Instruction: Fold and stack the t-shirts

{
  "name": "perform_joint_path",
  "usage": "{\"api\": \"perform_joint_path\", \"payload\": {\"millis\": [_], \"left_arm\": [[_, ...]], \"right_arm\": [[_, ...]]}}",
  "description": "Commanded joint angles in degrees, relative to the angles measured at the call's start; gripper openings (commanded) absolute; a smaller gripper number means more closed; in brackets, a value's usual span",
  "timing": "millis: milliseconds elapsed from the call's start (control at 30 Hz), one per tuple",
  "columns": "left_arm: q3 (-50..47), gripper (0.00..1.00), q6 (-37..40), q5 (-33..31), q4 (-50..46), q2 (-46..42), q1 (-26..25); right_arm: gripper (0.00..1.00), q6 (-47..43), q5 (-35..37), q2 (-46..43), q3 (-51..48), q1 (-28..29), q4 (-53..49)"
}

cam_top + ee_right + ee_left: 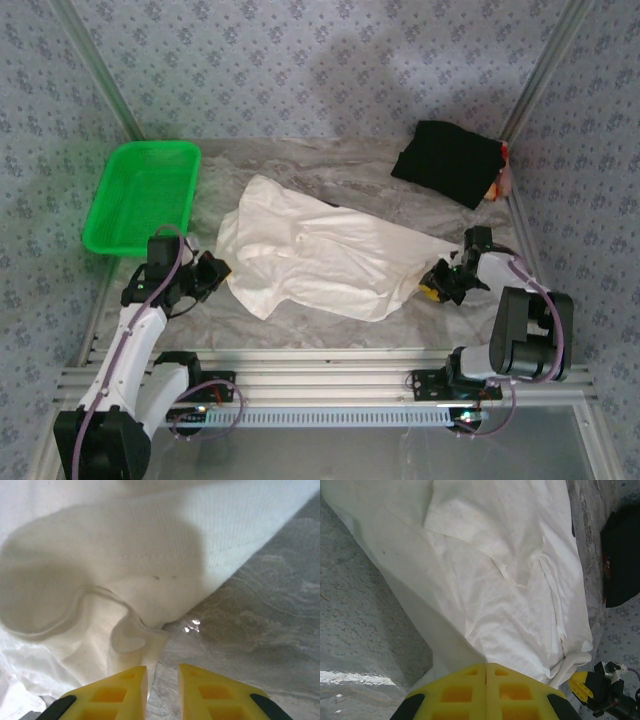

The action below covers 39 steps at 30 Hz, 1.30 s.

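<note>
**Colours on the table**

The large shirt (320, 255) is off-white with tiny dark marks. The second shirt (447, 160) is plain black, perhaps with a reddish patch at its edge. The basket (143, 195) is bright green. The table cover (300, 160) is mottled grey. The walls (300, 60) are blue-grey with a small repeated motif. The left gripper (486, 666) and right gripper (162, 669) have yellow fingers.

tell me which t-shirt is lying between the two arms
the off-white t-shirt, spread loose across the middle of the table; the black t-shirt sits compact in the far right corner

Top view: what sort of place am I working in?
Probably a lab test cell, not a home: patterned fabric walls on aluminium frame posts, with a slotted rail at the table's near edge.
</note>
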Motion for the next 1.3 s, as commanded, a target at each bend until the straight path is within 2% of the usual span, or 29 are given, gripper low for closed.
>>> {"api": "perform_joint_path", "payload": {"millis": [0, 400, 800, 1033, 1267], "left_arm": [[-0.16, 0.0, 0.51, 1.21, 0.68, 0.22, -0.35], [-0.2, 0.0, 0.67, 1.21, 0.62, 0.33, -0.44], [-0.23, 0.0, 0.72, 0.94, 0.32, 0.29, -0.44], [-0.15, 0.0, 0.88, 0.95, 0.69, 1.07, -0.46], [-0.16, 0.0, 0.97, 0.95, 0.58, 1.05, -0.49]], "right_arm": [[0.22, 1.67, 0.7, 0.25, -0.76, -0.4, 2.74], [0.21, 2.03, 1.05, 1.9, -1.54, -0.55, 3.65], [0.21, 1.51, 1.23, -1.53, -3.15, -2.33, 1.56], [0.21, 3.33, 0.27, 1.23, -3.44, -2.21, 6.92], [0.22, 4.08, -0.53, 1.99, -1.91, -1.34, 8.16]]}}
